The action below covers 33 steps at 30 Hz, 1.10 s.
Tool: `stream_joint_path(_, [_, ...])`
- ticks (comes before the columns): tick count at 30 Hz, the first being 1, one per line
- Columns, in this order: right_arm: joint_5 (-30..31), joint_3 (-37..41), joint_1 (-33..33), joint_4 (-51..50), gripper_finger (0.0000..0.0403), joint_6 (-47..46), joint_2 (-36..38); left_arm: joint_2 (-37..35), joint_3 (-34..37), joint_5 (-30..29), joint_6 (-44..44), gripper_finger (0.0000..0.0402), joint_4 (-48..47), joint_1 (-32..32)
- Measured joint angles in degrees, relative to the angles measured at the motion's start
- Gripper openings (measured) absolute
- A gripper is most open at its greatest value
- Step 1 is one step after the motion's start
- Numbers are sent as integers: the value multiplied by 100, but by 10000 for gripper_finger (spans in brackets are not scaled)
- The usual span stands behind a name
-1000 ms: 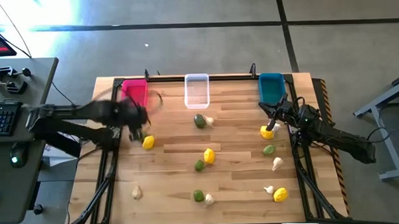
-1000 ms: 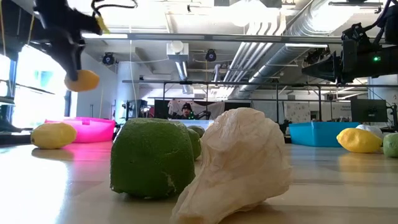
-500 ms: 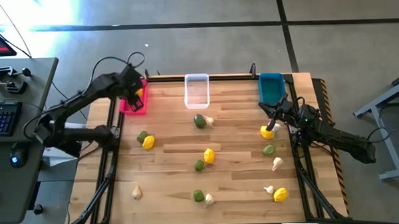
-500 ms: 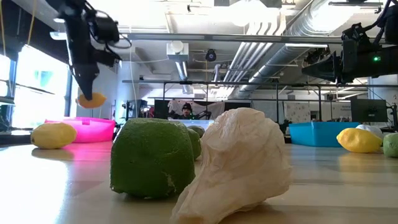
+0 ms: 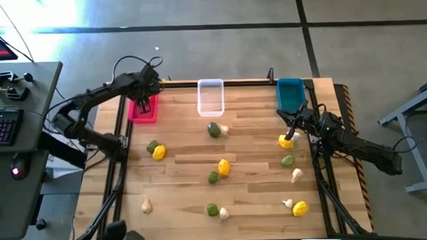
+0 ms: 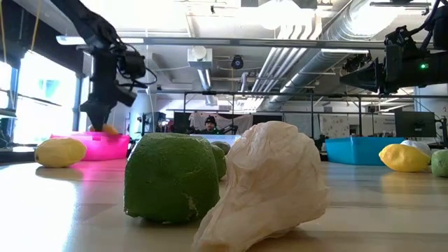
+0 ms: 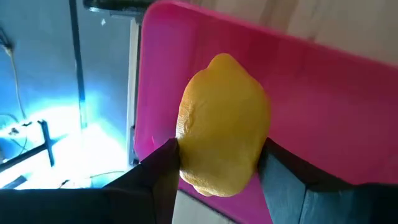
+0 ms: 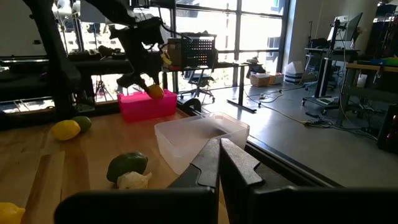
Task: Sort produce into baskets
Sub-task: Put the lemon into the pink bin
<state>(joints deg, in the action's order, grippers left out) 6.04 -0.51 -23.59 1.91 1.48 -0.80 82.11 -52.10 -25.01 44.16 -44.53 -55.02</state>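
L gripper clamps a lemon across its waist, low over the pink bin; fruit looks light, firm, waxy-skinned, so a mid-body pinch should hold. R gripper sits shut and empty nr the teal bin. Vs 0.5 s ago: lemon is lower, at the bin's rim level; R arm unchanged.
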Motion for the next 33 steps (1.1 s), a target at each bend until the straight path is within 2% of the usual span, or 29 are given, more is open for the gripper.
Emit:
stream_joint_path(11, [-2, 0, 0, -2, 0, 0, 2, 424, 0, 95, -313, 170, 272, -206])
stream_joint_path(24, [-1, 0, 1, -2, 0, 0, 2, 435, 0, 172, -824, 219, 557, -276])
stream_joint_path(33, [-1, 1, 0, -1, 0, -1, 2, 435, 0, 187, -1052, 223, 549, -272])
